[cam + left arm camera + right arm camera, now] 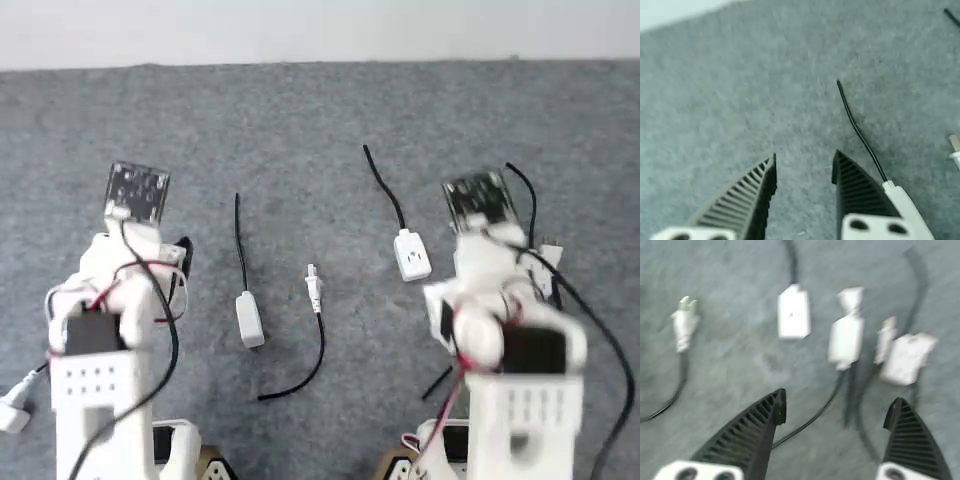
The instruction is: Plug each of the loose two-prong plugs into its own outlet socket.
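You have the loose plug (pixel 313 285) near the middle of the table (pixel 300 110), prongs toward the far edge, not plugged in. The left socket (pixel 249 320) sits just beside it and the right socket (pixel 411 253) lies nearer the right edge, both apart from it. Your left gripper (pixel 805 172) is released, jaws spread over bare surface, with the left socket just beside one finger. Your right gripper (pixel 837 412) gapes wide above two more white cord ends (pixel 847 337), blurred, beside the right socket. From above, the right arm (pixel 500 300) covers most of them.
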`<control>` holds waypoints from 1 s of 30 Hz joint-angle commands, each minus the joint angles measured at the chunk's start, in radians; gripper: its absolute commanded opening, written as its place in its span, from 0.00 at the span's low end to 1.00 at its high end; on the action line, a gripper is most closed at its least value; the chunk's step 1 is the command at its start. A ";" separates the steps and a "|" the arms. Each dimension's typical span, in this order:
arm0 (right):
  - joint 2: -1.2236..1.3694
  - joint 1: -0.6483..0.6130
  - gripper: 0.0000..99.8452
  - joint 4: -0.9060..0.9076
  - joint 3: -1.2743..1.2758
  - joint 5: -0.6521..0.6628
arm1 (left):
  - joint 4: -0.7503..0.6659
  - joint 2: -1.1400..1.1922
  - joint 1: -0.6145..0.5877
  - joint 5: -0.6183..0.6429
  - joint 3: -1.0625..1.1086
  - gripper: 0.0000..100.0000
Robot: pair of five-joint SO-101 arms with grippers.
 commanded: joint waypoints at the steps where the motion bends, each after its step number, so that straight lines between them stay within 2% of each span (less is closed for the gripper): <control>1: 0.186 -0.125 0.31 0.104 -0.155 -0.074 | -0.025 0.121 0.023 0.029 -0.064 0.19; 3: 0.239 -0.156 0.31 0.116 -0.183 -0.078 | -0.021 0.132 0.080 0.028 -0.054 0.19; 10: 0.257 -0.165 0.31 0.085 -0.195 -0.083 | -0.081 0.137 0.417 0.025 0.035 0.19; 14: 0.255 -0.162 0.31 0.082 -0.157 -0.083 | -0.164 0.138 0.528 0.026 0.114 0.19; 18: 0.255 -0.165 0.31 0.081 -0.129 -0.081 | -0.253 0.140 0.537 0.029 0.194 0.19; 22: 0.257 -0.163 0.31 0.044 -0.127 -0.083 | -0.256 0.161 0.537 0.029 0.223 0.19; 30: 0.255 -0.165 0.31 0.050 -0.127 -0.083 | -0.224 0.526 0.497 0.025 0.099 0.19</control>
